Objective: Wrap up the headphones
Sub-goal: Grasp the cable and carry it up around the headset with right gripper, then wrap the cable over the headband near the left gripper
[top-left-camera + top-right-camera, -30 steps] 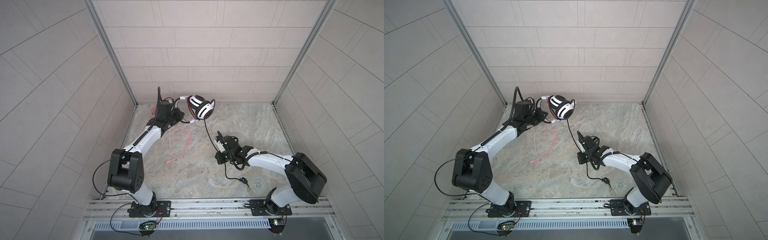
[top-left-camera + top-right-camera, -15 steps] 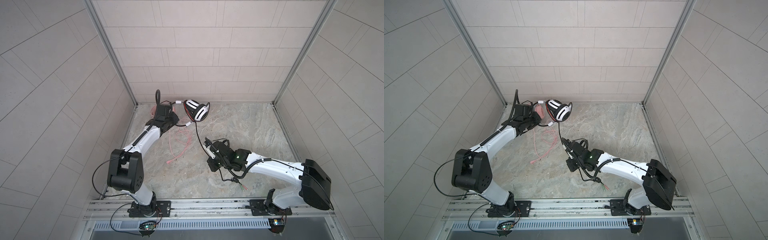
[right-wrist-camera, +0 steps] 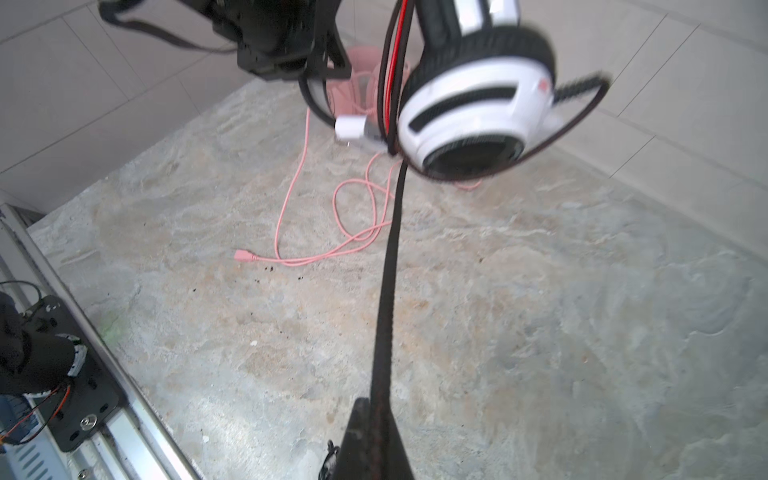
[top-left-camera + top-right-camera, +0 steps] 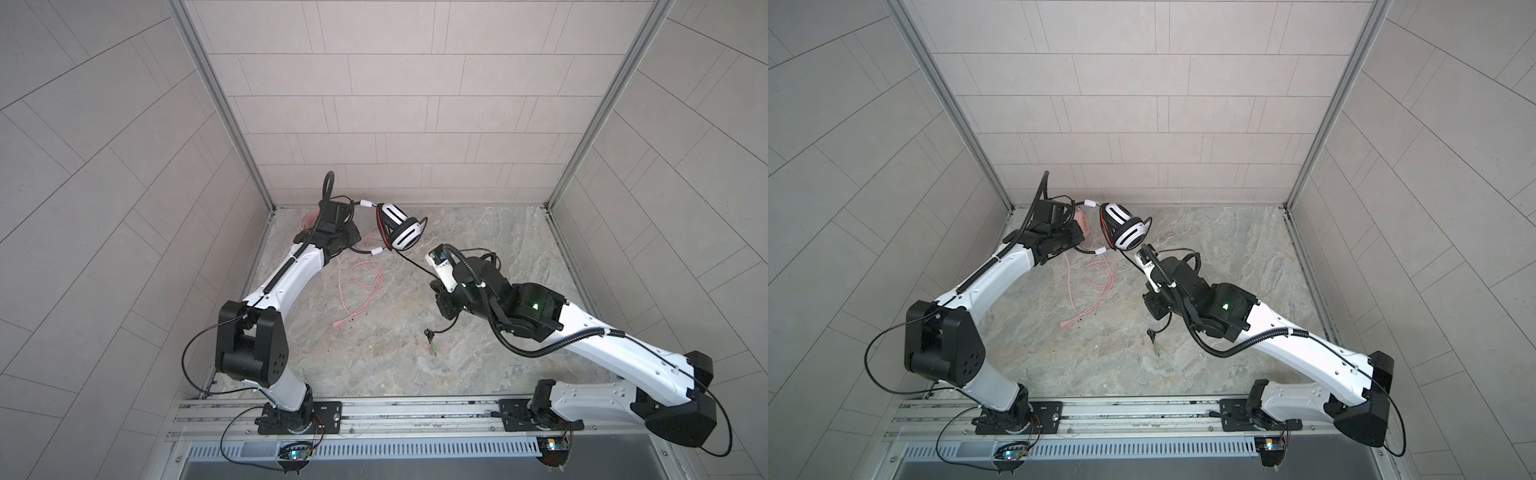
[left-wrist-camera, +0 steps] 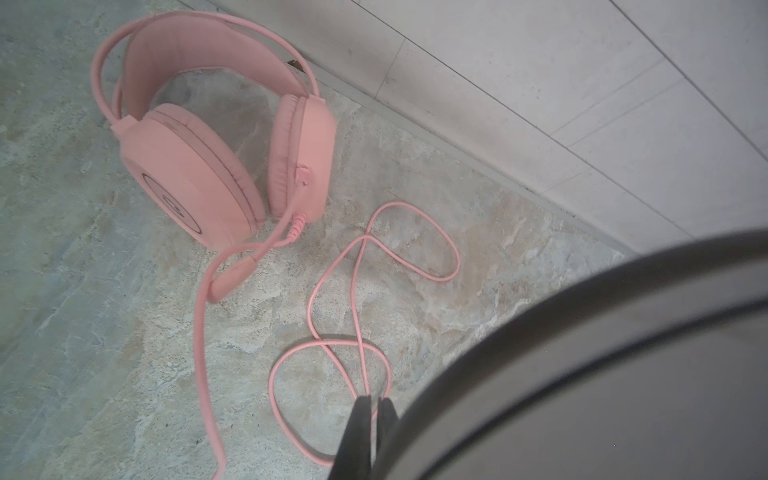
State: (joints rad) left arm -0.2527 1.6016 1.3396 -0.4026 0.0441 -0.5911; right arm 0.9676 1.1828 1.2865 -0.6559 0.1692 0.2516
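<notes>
We see two robot arms over a stone-patterned table (image 4: 478,365). The left arm (image 4: 291,278) stretches out long toward the pink headset (image 5: 199,166), which lies on the table against the back wall. Its end effector (image 5: 375,402) is clenched on the thin black headband of the white-and-black headset (image 4: 401,228), holding that headset in the air just beside the pink headset. The right arm (image 4: 602,345) bends at the elbow and reaches across the middle, well apart from the pink headset. Its end effector (image 3: 372,409) is clamped on the black cable (image 3: 387,291), which runs taut up to the hanging earcups. We count two headsets and two cables. The pink cable (image 5: 201,353) lies in loose loops on the table near the pink headset.
</notes>
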